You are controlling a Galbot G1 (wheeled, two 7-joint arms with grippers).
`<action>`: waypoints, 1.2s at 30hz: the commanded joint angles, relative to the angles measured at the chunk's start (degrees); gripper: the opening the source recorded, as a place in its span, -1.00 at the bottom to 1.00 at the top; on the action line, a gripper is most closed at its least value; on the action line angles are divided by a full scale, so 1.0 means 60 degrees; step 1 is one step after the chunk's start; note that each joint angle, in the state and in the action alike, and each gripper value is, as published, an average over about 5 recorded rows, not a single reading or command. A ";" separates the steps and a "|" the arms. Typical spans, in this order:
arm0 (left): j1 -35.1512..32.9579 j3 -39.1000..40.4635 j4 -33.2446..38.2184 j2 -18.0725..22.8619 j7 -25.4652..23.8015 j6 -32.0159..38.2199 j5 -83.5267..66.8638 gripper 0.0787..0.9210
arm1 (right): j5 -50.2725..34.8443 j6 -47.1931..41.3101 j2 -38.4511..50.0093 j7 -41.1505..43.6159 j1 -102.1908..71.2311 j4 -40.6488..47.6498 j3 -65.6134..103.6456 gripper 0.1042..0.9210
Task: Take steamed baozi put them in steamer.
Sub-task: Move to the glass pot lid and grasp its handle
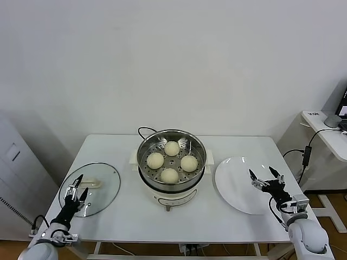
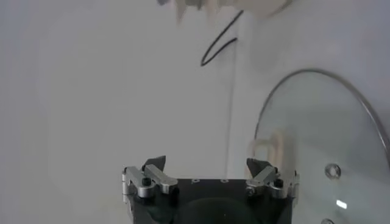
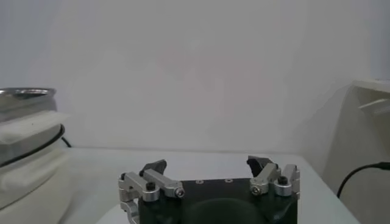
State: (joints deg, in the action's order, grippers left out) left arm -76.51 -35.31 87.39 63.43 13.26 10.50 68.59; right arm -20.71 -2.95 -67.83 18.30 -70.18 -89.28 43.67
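Four steamed baozi (image 1: 172, 161) sitting on perforated tray inside steamer (image 1: 171, 182), centre of white table (image 1: 124, 216). Left gripper (image 1: 76, 188) hovering over glass lid (image 1: 103, 187) lying flat at table's left, fingers spread, holding nothing. Right gripper (image 1: 265, 178) hanging over bare white plate (image 1: 233, 184) at steamer's right, jaws wide, empty. Black cord (image 1: 144, 130) trailing behind pot, seemingly toward table's back edge.
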 commanded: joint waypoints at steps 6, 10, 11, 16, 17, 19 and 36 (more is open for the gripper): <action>0.1173 0.0011 -0.1212 0.0305 0.0154 0.0192 0.1573 0.77 | 0.0317 0.0119 -0.0179 0.0198 -0.0008 0.0212 0.0019 0.76; 0.1328 0.0014 -0.1275 0.0356 0.0071 0.0079 0.1518 0.77 | 0.0329 0.0117 -0.0148 0.0250 0.0064 0.0230 -0.0085 0.76; 0.1368 0.0013 -0.1293 0.0360 0.0052 0.0053 0.1514 0.77 | 0.0332 0.0117 -0.0143 0.0265 0.0075 0.0239 -0.0106 0.76; 0.1566 0.0018 -0.1425 0.0363 -0.0080 -0.0124 0.1461 0.77 | 0.0352 0.0137 -0.0142 0.0344 0.0072 0.0244 -0.0161 0.76; 0.1603 0.0029 -0.1458 0.0359 -0.0136 -0.0156 0.1437 0.77 | 0.0356 0.0142 -0.0142 0.0358 0.0063 0.0230 -0.0162 0.76; 0.1682 0.0061 -0.1538 0.0362 -0.0256 -0.0202 0.1386 0.77 | 0.0358 0.0149 -0.0143 0.0382 0.0038 0.0188 -0.0154 0.76; 0.1911 0.0135 -0.1799 0.0562 -0.0543 -0.0173 0.0663 0.57 | 0.0339 0.0185 -0.0169 0.0431 0.0008 0.0149 0.0013 0.76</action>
State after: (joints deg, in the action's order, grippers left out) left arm -65.59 -34.60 77.24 66.49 10.94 9.47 74.39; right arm -18.70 -1.87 -68.79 20.90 -70.30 -88.49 43.69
